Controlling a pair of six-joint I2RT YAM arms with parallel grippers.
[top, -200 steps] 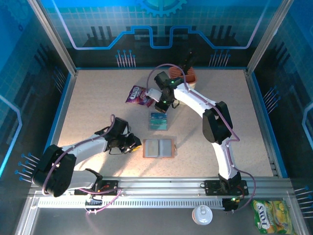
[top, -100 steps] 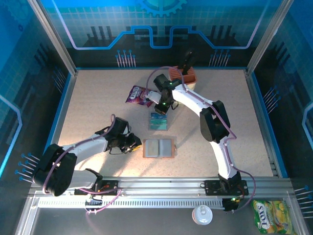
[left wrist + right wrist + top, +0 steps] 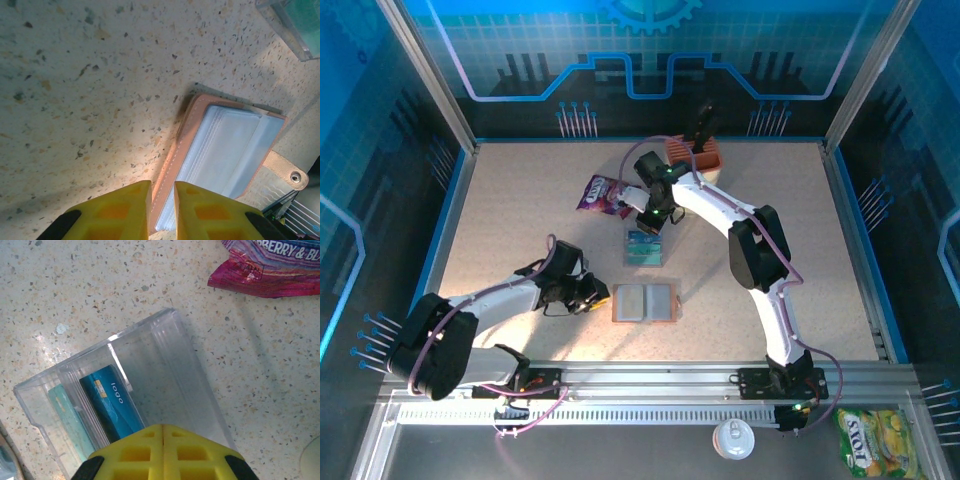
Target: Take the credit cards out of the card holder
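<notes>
Top external: right hand [image 3: 649, 222] closed, lowered over cards [image 3: 644, 247]; left hand [image 3: 602, 298] unmoved, pinching card holder [image 3: 646, 302]

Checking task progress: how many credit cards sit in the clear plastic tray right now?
2: a blue card and a teal card, side by side in separate slots of the clear plastic tray. More may hide under the right tool.

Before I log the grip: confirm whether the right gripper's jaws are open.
No, the right gripper has its yellow fingers pressed together with no gap between them.
</notes>
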